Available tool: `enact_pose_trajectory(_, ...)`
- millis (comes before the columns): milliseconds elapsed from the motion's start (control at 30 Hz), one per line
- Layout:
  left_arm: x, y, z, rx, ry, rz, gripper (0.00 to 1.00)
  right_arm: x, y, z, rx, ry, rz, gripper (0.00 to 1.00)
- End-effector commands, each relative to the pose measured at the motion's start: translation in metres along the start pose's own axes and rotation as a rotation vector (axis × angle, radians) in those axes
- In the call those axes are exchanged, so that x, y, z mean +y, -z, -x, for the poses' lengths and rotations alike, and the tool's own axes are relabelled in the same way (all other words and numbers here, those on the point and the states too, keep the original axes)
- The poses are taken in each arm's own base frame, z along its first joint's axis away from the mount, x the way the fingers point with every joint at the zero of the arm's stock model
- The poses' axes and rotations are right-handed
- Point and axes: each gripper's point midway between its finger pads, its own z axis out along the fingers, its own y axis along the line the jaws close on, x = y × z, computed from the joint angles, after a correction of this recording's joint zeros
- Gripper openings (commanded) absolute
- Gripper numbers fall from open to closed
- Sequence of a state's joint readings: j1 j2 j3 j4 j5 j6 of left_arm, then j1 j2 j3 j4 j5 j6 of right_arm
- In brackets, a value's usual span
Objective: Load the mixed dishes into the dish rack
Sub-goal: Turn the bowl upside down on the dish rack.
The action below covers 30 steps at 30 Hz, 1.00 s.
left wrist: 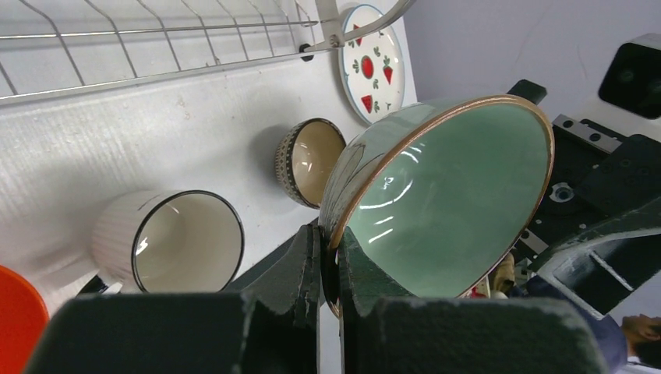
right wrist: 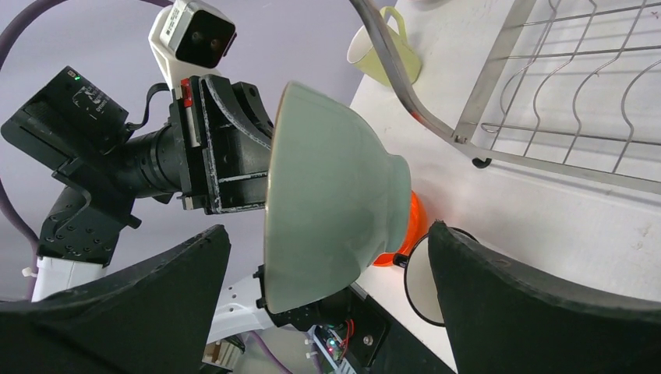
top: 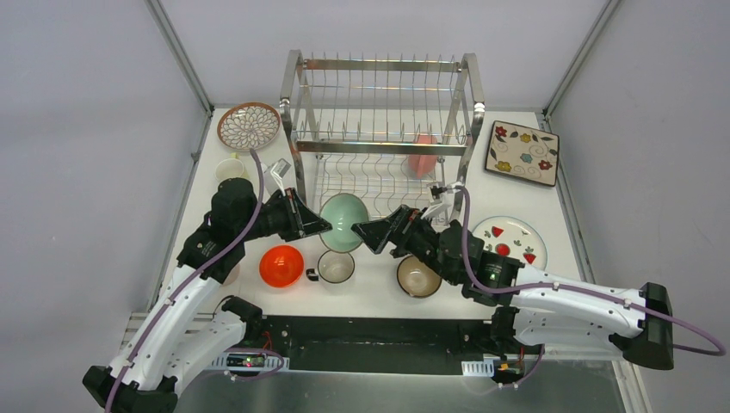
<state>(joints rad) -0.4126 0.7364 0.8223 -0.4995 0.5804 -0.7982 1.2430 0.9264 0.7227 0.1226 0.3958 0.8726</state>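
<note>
My left gripper [top: 320, 226] is shut on the rim of the mint bowl [top: 343, 221] and holds it tilted above the table, in front of the steel dish rack [top: 383, 112]. The left wrist view shows the fingers [left wrist: 308, 257] pinching the bowl's brown edge [left wrist: 452, 195]. My right gripper [top: 366, 234] is open at the bowl's other side. In the right wrist view the bowl [right wrist: 335, 187] sits between its spread fingers [right wrist: 499, 296], apart from them. A pink-red dish [top: 422, 155] stands in the rack's lower tier.
On the table lie the petal plate [top: 249, 126], a pale cup [top: 230, 168], the orange bowl [top: 281, 265], the white mug [top: 336, 267], the brown bowl [top: 418, 275], the strawberry plate [top: 510, 239] and the square floral plate [top: 522, 152].
</note>
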Motion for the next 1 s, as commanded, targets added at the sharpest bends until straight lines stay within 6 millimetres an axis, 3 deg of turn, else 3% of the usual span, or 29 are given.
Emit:
enact_pose_trajectory(0, -0.060, 0.018, 0.023, -0.079, -0.057, -0.199, 0.00, 0.020, -0.003, 0.008, -0.020, -0.043, 0.072, 1.00)
enact_pose_trajectory(200, -0.064, 0.014, 0.020, -0.049, -0.037, -0.246, 0.00, 0.025, -0.011, 0.008, -0.020, -0.055, 0.108, 0.97)
enact_pose_trajectory(433, -0.058, 0.011, 0.018, -0.053, -0.036, -0.233, 0.00, 0.026, -0.008, 0.007, -0.021, -0.102, 0.143, 0.72)
enact_pose_trajectory(633, -0.049, 0.006, 0.016, -0.049, -0.028, -0.215, 0.00, 0.023, -0.008, 0.004, -0.011, -0.122, 0.148, 0.67)
enact_pose_trajectory(800, -0.036, 0.002, 0.014, -0.063, -0.032, -0.180, 0.00, 0.014, -0.008, -0.002, 0.011, -0.156, 0.124, 0.60)
enact_pose_trajectory(967, -0.011, -0.008, 0.006, -0.052, 0.000, -0.122, 0.03, -0.009, -0.016, -0.006, 0.005, -0.155, 0.068, 0.53)
